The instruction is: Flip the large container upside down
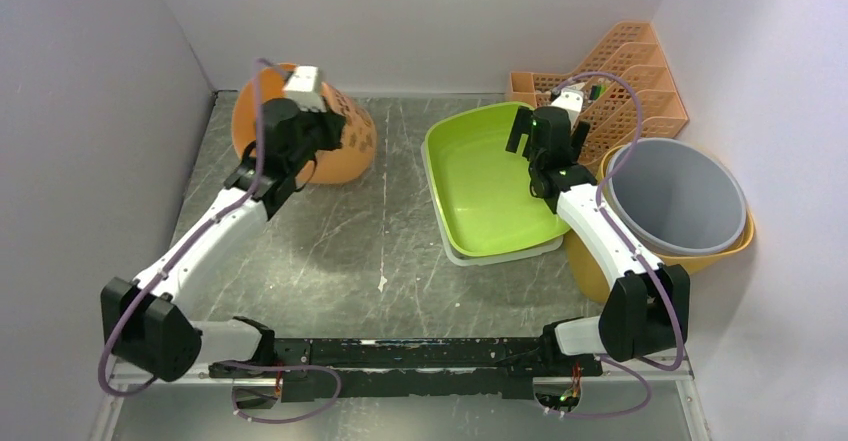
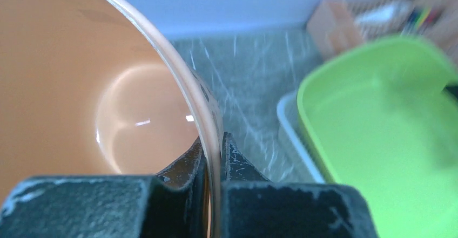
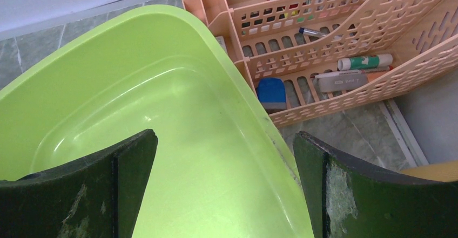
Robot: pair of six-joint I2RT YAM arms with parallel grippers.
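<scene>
Top view: the orange container [image 1: 345, 156] sat at the back left of the grey marbled table [image 1: 330, 251]. It looked tipped, with its mouth toward the back-left corner and its dark-patterned outer wall facing right. How far it leaned could not be told. The left gripper [image 1: 325, 126] was at its rim, but the arm hid the contact from above.

Left wrist view settled this. The fingers were pressed together on the thin rim, one pad inside the container and one outside. The interior was smooth, glossy and rounded, with highlights on the base.

The right gripper [image 1: 548, 133] hung over the right end of the lime-green tub [image 1: 480, 181]. In the right wrist view its fingers [image 3: 135, 162] were spread wide and held nothing, with the tub wall below and between them.

Surroundings:
- The tub was a rounded rectangle of shiny plastic, nested on a white tray [image 1: 500, 256] whose edge showed at the front.
- A peach perforated organiser [image 1: 620, 81] stood just behind the tub in the back right corner. Only the right wrist view showed what it held: a blue object [image 3: 271, 94], a green-banded marker [image 3: 364, 62] and a grey pen-like item [image 3: 340, 80].
- A grey bucket [image 1: 680, 196] sat inside a yellow one [image 1: 590, 271] at the right wall, with the right forearm crossing in front of them
</scene>
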